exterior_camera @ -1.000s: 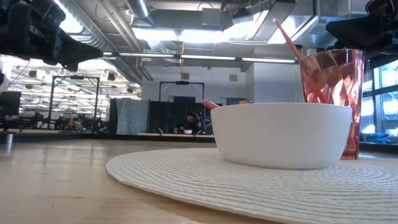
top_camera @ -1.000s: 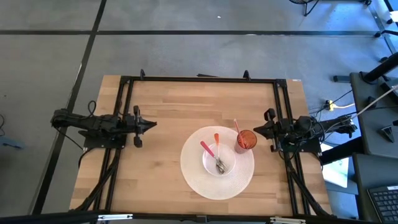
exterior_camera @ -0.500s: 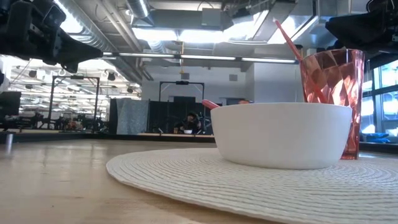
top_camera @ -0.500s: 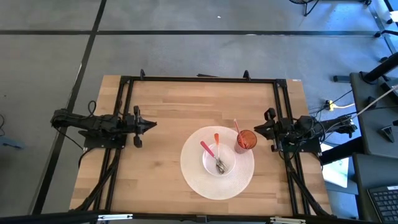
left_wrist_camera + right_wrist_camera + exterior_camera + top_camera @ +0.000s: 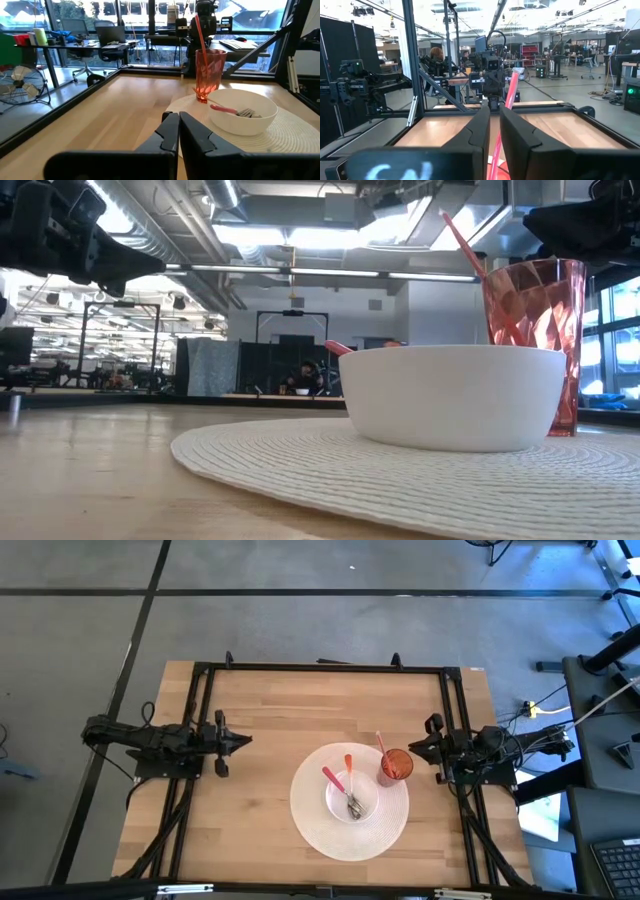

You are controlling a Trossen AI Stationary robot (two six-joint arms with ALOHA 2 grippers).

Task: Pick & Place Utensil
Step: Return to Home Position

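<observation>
From above, one white mat (image 5: 312,825) lies on the surface (image 5: 270,710), carrying one white bowl (image 5: 331,798) and one orange cup (image 5: 396,766) just beside it; one orange spoon (image 5: 348,766) and one red fork (image 5: 334,781) rest in the bowl; one orange straw (image 5: 380,745) leans in the cup; the low view hides the bowl's contents almost wholly; the left end effector (image 5: 178,116), at the surface's left edge, has its fingers together; the right end effector (image 5: 494,109), near the cup, shows a narrow gap and holds nothing.
</observation>
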